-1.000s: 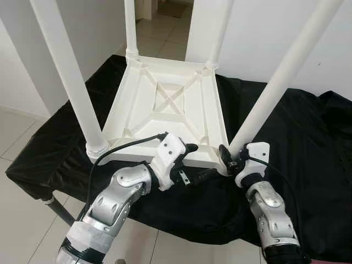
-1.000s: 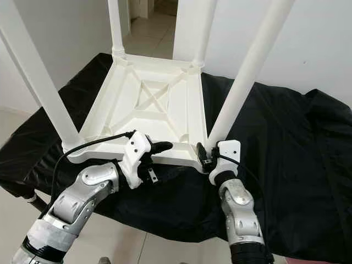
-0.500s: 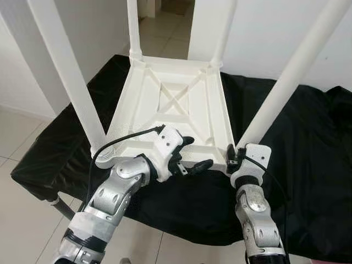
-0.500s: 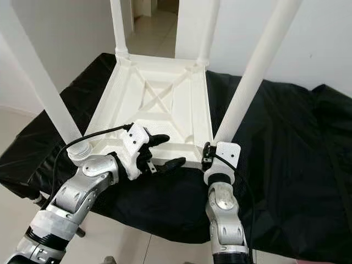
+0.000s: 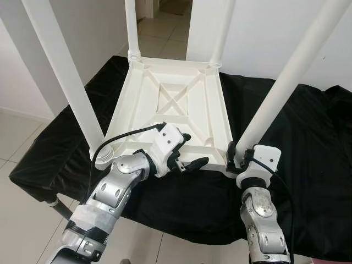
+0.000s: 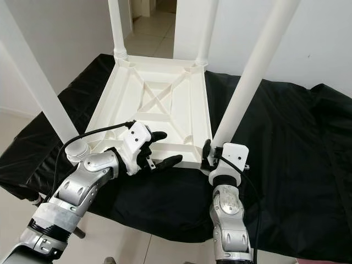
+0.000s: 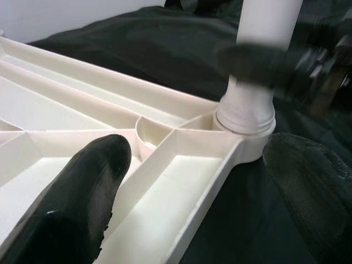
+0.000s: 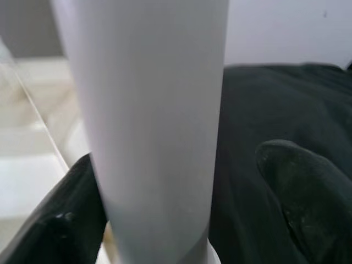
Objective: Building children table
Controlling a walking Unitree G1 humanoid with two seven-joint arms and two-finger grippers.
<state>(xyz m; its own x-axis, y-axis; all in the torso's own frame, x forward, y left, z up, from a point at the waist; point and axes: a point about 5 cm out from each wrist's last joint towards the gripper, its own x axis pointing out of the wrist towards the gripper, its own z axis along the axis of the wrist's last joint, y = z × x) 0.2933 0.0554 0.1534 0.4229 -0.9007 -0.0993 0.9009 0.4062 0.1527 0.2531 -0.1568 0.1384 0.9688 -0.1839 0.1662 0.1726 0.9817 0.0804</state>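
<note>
The white children's table [image 5: 173,107] lies upside down on a bench covered with black cloth [image 5: 308,143], its four legs pointing upward. The left pincer [image 5: 190,150] is spread wide over the near edge of the tabletop: one finger [image 7: 77,203] lies above the ribbed underside, the other [image 7: 313,187] outside the rim. The right pincer [image 6: 207,155] sits at the base of the near right leg [image 5: 275,104], one finger [image 8: 60,220] against the leg, the other [image 8: 308,192] apart from it; no firm grip is discernible.
</note>
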